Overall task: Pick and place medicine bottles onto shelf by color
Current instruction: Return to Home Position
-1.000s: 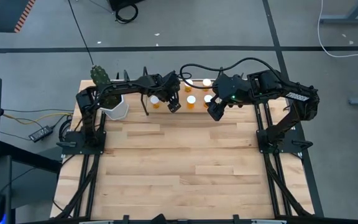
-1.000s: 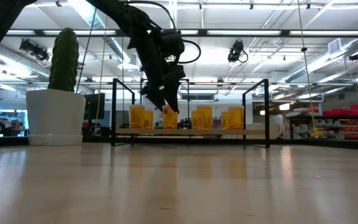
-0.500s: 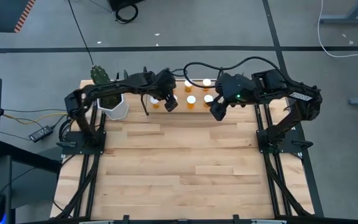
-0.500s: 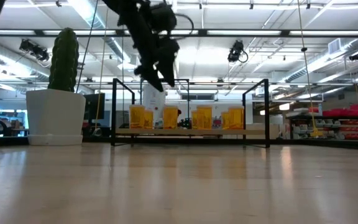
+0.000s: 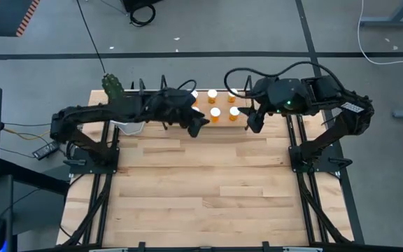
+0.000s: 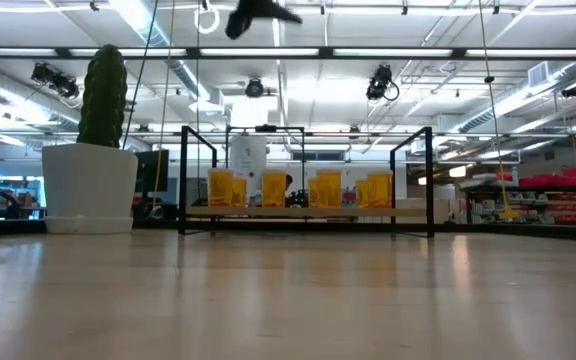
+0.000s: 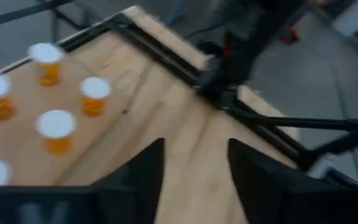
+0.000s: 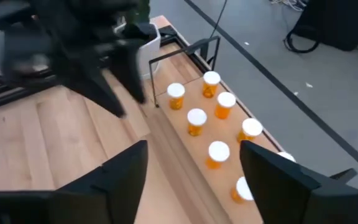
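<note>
Several orange pill bottles with white caps [image 5: 215,113] stand upright on the light-wood shelf board [image 6: 308,212] by the table's far edge, between its black wire uprights. The low view shows the bottles [image 6: 273,188] in a row, and they also appear in the left wrist view [image 7: 57,129] and the right wrist view [image 8: 196,121]. My left gripper [image 5: 196,126] hangs open and empty high above the shelf's near side, at the low view's top edge [image 6: 258,15]. My right gripper [image 5: 252,122] is open and empty, hovering off the shelf's right end.
A white pot [image 6: 90,186] holding a tall green cactus [image 5: 112,85] stands left of the shelf at the far-left corner, partly under my left arm. The wooden tabletop [image 5: 201,189] stretches bare from the shelf to the near edge. Black arm frames run along both side edges.
My left gripper has risen from among the bottles on the shelf to high above it and drawn slightly toward the near edge; the bottle it was at stays standing on the board. My right gripper has shifted a little toward the table's right edge.
</note>
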Tool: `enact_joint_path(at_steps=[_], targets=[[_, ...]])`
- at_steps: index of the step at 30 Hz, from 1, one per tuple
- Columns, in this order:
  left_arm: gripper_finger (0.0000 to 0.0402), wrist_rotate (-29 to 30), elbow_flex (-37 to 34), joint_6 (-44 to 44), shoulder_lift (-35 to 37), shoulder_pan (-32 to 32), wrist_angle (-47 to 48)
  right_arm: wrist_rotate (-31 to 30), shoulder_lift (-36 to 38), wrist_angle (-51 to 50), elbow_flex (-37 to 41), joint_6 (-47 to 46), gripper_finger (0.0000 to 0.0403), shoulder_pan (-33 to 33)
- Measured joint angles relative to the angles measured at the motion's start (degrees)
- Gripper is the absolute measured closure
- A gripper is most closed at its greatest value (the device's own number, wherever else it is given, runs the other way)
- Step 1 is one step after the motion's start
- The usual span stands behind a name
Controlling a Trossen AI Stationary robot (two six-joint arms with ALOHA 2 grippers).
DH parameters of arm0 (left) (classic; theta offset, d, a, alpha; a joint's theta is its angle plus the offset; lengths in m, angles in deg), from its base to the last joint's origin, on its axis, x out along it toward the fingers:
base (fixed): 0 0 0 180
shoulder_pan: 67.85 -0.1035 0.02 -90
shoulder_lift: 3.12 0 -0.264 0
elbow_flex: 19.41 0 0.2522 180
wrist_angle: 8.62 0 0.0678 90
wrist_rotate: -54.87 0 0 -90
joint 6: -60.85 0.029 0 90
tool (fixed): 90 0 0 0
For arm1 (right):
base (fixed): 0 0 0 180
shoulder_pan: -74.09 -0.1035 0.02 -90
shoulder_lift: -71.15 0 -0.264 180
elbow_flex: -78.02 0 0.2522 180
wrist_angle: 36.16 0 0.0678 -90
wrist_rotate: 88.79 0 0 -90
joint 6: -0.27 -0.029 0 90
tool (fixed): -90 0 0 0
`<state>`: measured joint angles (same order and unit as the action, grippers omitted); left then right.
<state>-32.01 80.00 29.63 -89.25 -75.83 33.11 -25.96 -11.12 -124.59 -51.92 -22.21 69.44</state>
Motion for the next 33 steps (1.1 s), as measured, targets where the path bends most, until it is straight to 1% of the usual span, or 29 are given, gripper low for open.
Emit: enact_joint_path(at_steps=[4,6,7,8,14,16,18,20,23,27,31,32,33], targets=[[0.0307,0.28,0.02,-1.32,2.60,3.63,1.01,0.15,4.27,4.00,7.82,-1.57,0.0182,-0.24],[0.0360,0.87,0.02,-1.24,3.99,5.16,1.53,0.14,7.69,7.98,13.60,-3.22,0.0208,-0.72],[0.0380,1.20,0.00,-1.16,4.69,5.85,1.94,0.23,9.60,10.20,16.82,-4.18,0.0222,-1.00],[0.0389,1.64,0.04,-1.14,5.19,6.42,2.06,0.28,11.58,12.32,20.10,-5.34,0.0238,-1.30],[0.0397,4.72,-0.68,-1.02,7.36,10.33,7.61,1.02,24.79,28.82,42.06,-13.15,0.0343,-3.08],[0.0397,4.82,-2.88,-1.34,8.27,11.73,5.64,3.01,28.77,36.20,49.13,-14.82,0.0373,-3.15],[0.0398,4.78,-7.34,-3.12,10.46,13.09,5.01,5.17,31.78,43.34,55.61,-16.59,0.0393,-3.15],[0.0399,4.67,-13.10,-5.71,13.20,14.15,0.59,7.35,34.47,48.90,61.01,-18.05,0.0396,-3.12],[0.0399,4.61,-23.05,-7.83,19.56,14.68,-6.94,8.38,37.74,53.70,66.92,-19.19,0.0396,-3.15],[0.0400,4.68,-35.93,-8.44,29.14,12.91,-19.60,7.60,41.44,60.11,72.99,-18.41,0.0396,-2.32],[0.0400,4.83,-48.33,-9.49,38.17,9.63,-32.84,8.08,44.43,71.72,79.78,-17.63,0.0397,0.28],[0.0400,4.92,-51.23,-9.94,40.08,8.98,-35.66,8.47,44.70,73.67,81.57,-17.63,0.0397,1.11],[0.0400,4.96,-53.99,-10.19,41.85,8.56,-36.20,9.00,44.84,75.53,83.24,-17.88,0.0397,1.88]])
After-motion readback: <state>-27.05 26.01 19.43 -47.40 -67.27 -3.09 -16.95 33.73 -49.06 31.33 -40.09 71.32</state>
